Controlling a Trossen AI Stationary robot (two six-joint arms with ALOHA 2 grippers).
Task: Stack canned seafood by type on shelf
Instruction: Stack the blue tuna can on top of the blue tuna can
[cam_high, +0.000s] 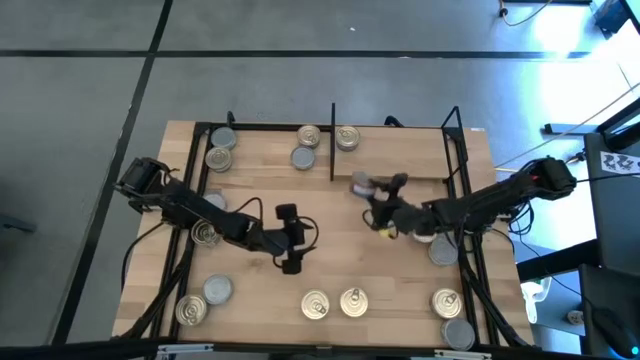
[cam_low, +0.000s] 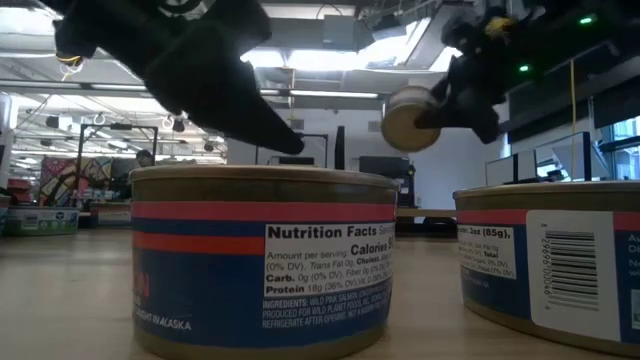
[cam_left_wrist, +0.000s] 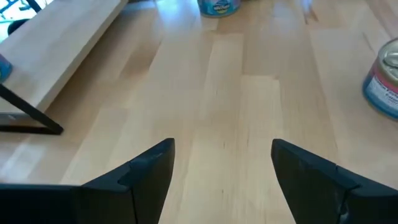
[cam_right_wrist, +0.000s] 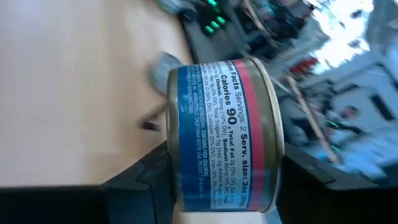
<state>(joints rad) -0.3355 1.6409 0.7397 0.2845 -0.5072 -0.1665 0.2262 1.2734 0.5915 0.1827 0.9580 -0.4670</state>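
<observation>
The shelf (cam_high: 262, 145) is a light-wood bay edged by black bars at the table's far side, with a black upright divider (cam_high: 332, 140). Several tins stand on it: two at its left (cam_high: 218, 158), two just left of the divider (cam_high: 303, 157) and one right of it (cam_high: 347, 137). My right gripper (cam_high: 373, 196) is shut on a tin (cam_high: 360, 183) with a blue and red label (cam_right_wrist: 227, 134), near the middle of the table. My left gripper (cam_high: 291, 240) is open over bare wood (cam_left_wrist: 224, 168) left of centre, touching nothing. My right gripper pinches the tin between its two fingers, one finger (cam_right_wrist: 146, 180) at one flat end and the other (cam_right_wrist: 314, 186) at the other end (cam_right_wrist: 273, 124). The tin lies on its side in the hold. It is lifted clear of the table (cam_low: 405, 118).
More tins stand on the tabletop: a near row (cam_high: 315, 305) (cam_high: 352, 300) (cam_high: 447, 302), a near-left group (cam_high: 191, 310) (cam_high: 218, 290), two under the left arm (cam_high: 205, 232) and some under the right arm (cam_high: 443, 250). Two tins fill the low view (cam_low: 262, 255) (cam_low: 550, 260).
</observation>
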